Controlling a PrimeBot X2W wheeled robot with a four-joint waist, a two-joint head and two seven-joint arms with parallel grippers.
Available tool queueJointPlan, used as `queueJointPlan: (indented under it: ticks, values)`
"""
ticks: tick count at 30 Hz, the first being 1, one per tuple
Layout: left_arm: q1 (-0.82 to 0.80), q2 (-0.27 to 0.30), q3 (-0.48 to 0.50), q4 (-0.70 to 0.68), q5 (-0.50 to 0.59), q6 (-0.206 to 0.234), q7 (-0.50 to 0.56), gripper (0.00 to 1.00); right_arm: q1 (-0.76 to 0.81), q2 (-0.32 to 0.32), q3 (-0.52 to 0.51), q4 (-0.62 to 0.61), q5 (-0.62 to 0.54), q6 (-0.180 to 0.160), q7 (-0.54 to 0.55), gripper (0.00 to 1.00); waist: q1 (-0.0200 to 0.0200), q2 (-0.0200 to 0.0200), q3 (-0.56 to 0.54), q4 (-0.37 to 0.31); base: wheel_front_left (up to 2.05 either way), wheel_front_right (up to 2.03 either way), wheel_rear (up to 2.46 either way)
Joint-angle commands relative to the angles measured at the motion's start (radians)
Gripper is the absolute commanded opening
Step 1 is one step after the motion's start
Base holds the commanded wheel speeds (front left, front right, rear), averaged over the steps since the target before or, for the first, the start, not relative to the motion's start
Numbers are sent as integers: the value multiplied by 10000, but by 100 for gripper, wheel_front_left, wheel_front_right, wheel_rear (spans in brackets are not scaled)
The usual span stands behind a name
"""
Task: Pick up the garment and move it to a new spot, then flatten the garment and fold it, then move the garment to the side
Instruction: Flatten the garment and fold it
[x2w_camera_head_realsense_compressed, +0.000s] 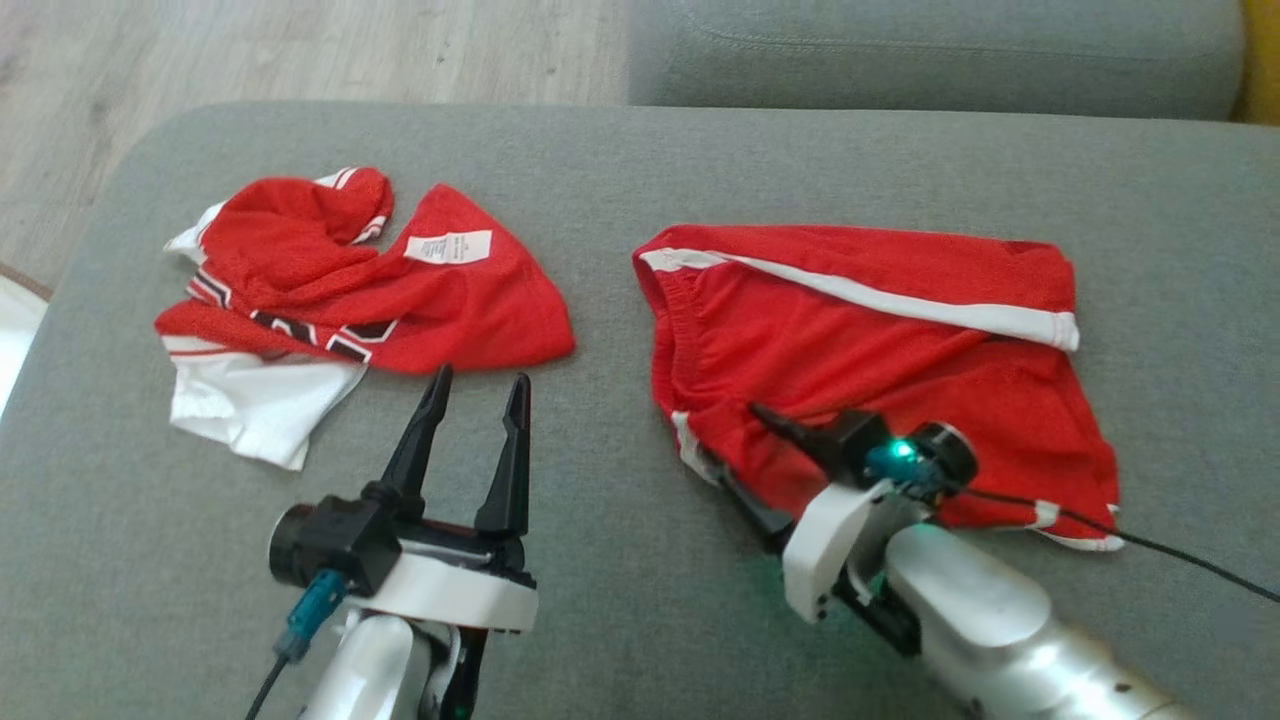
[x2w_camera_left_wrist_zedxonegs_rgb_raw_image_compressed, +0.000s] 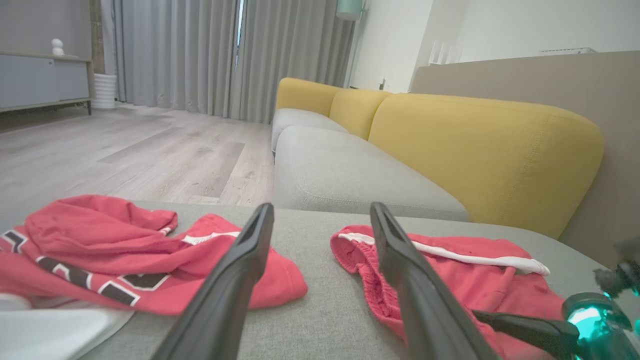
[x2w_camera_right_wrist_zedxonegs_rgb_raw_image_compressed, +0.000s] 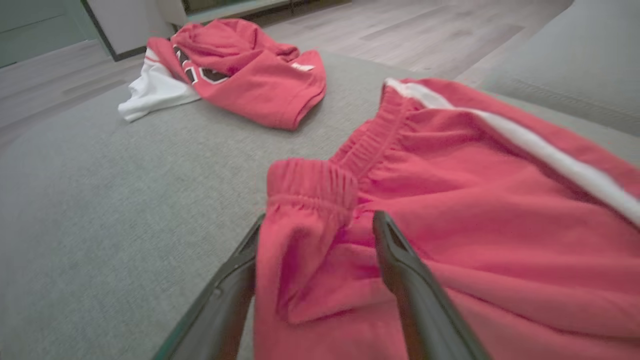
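Right wrist view: shorts (x2w_camera_right_wrist_zedxonegs_rgb_raw_image_compressed: 475, 210) blurred; right edge cropped

Yellow-backed sofa (x2w_camera_left_wrist_zedxonegs_rgb_raw_image_compressed: 475, 145), wood floor (x2w_camera_left_wrist_zedxonegs_rgb_raw_image_compressed: 125, 155) (grey curtains (x2w_camera_left_wrist_zedxonegs_rgb_raw_image_compressed: 200, 55))

The red shorts (x2w_camera_head_realsense_compressed: 880, 330) with a white side stripe lie mostly flat on the grey cushion (x2w_camera_head_realsense_compressed: 600, 480) to my right, elastic waistband facing left, its near corner bunched up and folded over.

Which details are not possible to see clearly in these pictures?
- Head view: print on the label of the jersey, too small.
- Head view: jersey lettering, folded into creases.
- Head view: near edge of the shorts, covered by the right gripper and its arm.
- Right wrist view: one finger tip, behind the waistband fold.
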Motion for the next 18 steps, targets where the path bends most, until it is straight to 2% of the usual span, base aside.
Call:
queueJointPlan:
  ticks: [1, 6, 11, 15, 18]
  values:
    - [-236, 33, 405, -366, 62, -24, -51, 100, -246, -23, -98, -260, 65, 65, -177, 100, 1, 0, -67, -89, 0, 0, 0]
    - [-142, 33, 496, -484, 93, -39, -51, 100, 130, -687, -1420, -672, 8, 65, -288, 100, 1, 0, -222, -374, 0, 0, 0]
    - [20, 33, 616, -589, 134, -70, -51, 100, 1134, -1314, -3996, -1925, -718, 65, -304, 100, 1, 0, -308, -668, 0, 0, 0]
    - [156, 33, 617, -584, 182, -134, -51, 100, 2482, -1247, -6342, -2941, -1762, 65, -305, 100, 1, 0, -334, -875, 0, 0, 0]
    - [204, 33, 591, -552, 232, -196, -51, 100, 3461, -776, -7775, -3536, -2612, 65, -306, 100, 1, 0, -318, -986, 0, 0, 0]
